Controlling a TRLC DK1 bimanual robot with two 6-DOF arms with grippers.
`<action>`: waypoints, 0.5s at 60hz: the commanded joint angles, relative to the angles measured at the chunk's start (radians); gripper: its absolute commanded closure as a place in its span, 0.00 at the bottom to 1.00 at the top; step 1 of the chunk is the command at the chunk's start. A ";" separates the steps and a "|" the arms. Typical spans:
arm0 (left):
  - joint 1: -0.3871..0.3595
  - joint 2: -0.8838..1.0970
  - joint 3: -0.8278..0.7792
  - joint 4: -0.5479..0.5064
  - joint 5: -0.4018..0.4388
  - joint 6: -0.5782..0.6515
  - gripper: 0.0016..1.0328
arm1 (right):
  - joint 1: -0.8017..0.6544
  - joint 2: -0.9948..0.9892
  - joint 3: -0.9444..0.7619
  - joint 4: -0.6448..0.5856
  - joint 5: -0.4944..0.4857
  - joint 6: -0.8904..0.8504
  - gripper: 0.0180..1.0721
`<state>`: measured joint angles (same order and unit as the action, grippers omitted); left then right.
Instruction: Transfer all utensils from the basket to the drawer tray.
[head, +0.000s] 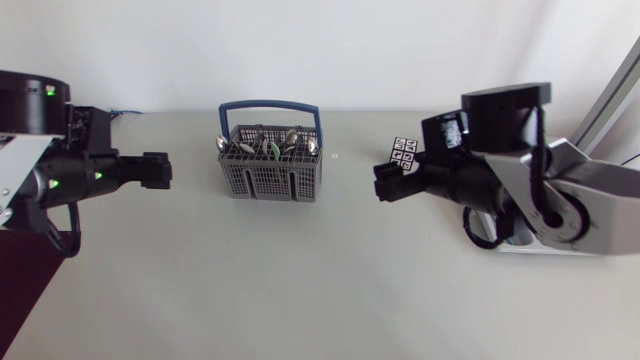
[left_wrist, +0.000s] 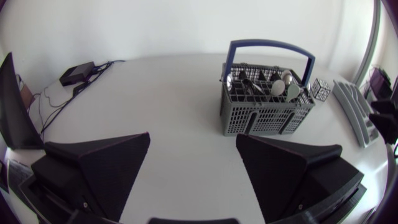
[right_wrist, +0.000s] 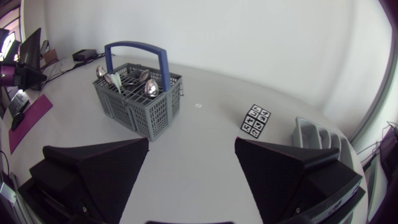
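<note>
A grey plastic basket with a blue handle stands at the back middle of the table. Spoons and other utensils stand upright in it. My left gripper hovers open and empty to the basket's left. My right gripper hovers open and empty to its right. Ahead of the left gripper is the basket with its utensils, and beyond it the grey drawer tray. The right gripper has the basket ahead on one side and the tray on the other.
A small cube with black-and-white markers sits between the basket and my right arm. A tiny white speck lies just right of the basket. A black box with cables lies at the table's far left edge.
</note>
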<state>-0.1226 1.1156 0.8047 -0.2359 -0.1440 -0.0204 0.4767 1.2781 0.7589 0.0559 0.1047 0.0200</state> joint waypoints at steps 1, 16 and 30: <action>-0.018 0.090 0.083 -0.052 -0.006 0.068 0.06 | 0.002 0.116 0.125 -0.071 -0.046 -0.043 0.05; -0.061 0.179 0.083 0.052 0.027 0.066 0.06 | -0.026 0.405 0.413 -0.122 -0.238 -0.081 0.05; -0.057 0.182 0.082 0.090 0.052 0.065 0.06 | -0.018 0.653 0.662 -0.107 -0.255 -0.072 0.16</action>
<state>-0.1791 1.2888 0.8909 -0.1558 -0.1089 0.0307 0.4519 1.8492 1.3506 -0.0517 -0.1501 -0.0528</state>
